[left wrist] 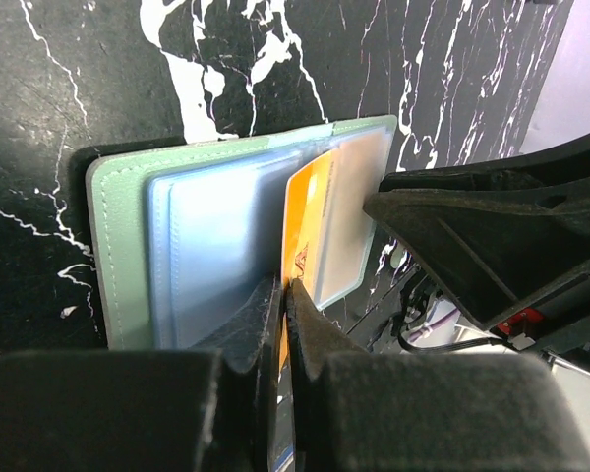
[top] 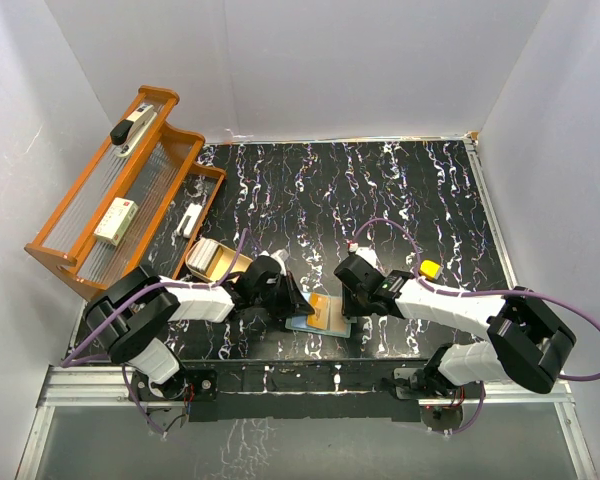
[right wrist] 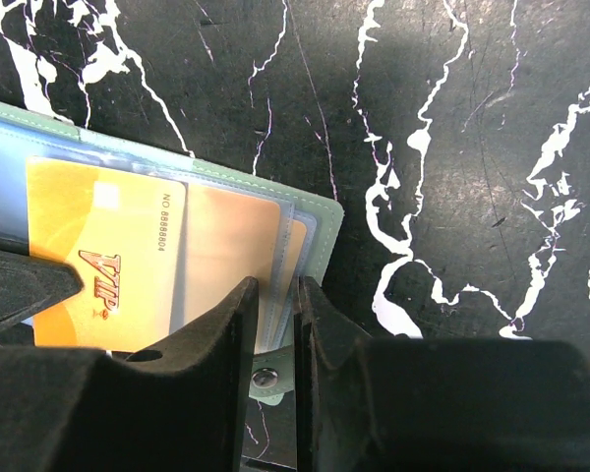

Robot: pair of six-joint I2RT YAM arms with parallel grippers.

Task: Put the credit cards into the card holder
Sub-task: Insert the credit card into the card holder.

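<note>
Pale-green card holder (left wrist: 118, 246), orange card (right wrist: 103, 261)

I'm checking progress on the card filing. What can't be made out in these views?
Top view: the green folding card holder is tiny, half covered by the left gripper and right gripper; cards uncountable.
Left wrist: lower end of the orange plastic card hidden between the fingers.
Right wrist: the holder's left part cut off by the frame.
</note>
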